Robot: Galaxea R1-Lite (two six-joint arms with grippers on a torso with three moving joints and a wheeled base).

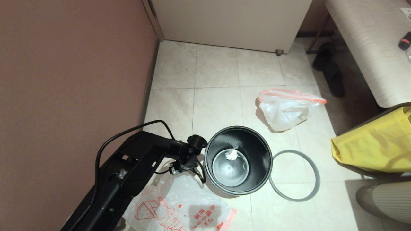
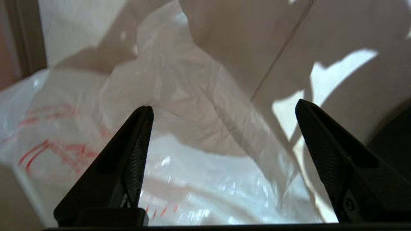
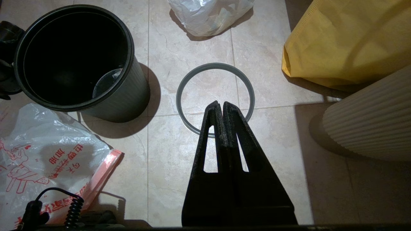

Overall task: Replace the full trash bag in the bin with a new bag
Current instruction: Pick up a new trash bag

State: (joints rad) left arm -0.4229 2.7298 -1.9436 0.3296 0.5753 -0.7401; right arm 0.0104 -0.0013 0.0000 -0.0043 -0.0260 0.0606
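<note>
The left gripper (image 2: 224,109) hangs low with jaws apart over the new bag (image 2: 179,128), beside the bin (image 1: 238,160).

The bin (image 1: 238,160) stands upright on the floor (image 1: 218,67), with a crumpled scrap (image 1: 231,154) lying inside on its bottom. Just to its right, the rim ring (image 1: 316,173) lies flat on the floor, touching or almost touching the bin's wall. Behind the bin and to the right, apart from it, sits the full trash bag (image 1: 285,109). The new bag (image 1: 179,208) lies spread on the floor in front of the bin, to its left. The left pincer (image 2: 224,112) hangs over the new bag, just left of the bin. A fabric bag (image 1: 375,147) rests at the far right.
</note>
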